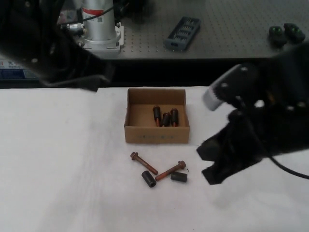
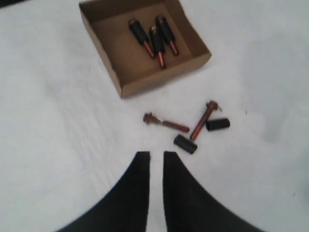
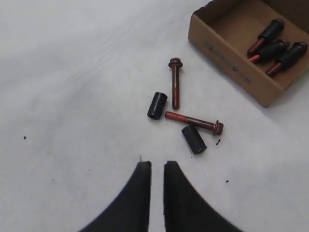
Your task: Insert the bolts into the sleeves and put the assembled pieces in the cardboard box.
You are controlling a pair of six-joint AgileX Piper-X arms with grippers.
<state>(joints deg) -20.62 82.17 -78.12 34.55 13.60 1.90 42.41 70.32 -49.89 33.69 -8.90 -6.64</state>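
**Loose parts.** Two bolts and two sleeves lie flat on the white cloth [image 1: 58, 169], just in front of the cardboard box [image 1: 157, 134].
- The first bolt [image 1: 145, 164] lies on a diagonal. Its head points toward the box and the left, and its threaded tip points toward the near edge.
- The second bolt [image 1: 169, 171] lies on the opposite diagonal, with its head to the right.
- The two tips sit close together, so the bolts form a V that opens toward the box. Whether the tips touch cannot be told.
- The first sleeve [image 1: 148, 179] lies on its side just beside the tips, on the near side.
- The second sleeve [image 1: 178, 177] lies on its side just beside the head of the second bolt, with its long axis running roughly across the bench.
- Neither bolt is inside a sleeve.

**Box.** The box is open at the top and holds three assembled pieces [image 1: 165, 118].
- They lie side by side in its right half, roughly parallel.
- Their black sleeved ends point toward the far wall.
- Their bare copper ends point toward the near wall.

**Grippers.**
- The left gripper [image 2: 153, 155] hangs above the cloth, well away from the loose parts. Its fingers [image 2: 140, 188] are drawn to a narrow slit and hold nothing.
- The right gripper [image 3: 154, 164] hangs above the cloth on the right side of the parts. Its fingers [image 3: 183, 203] are equally narrow and hold nothing.
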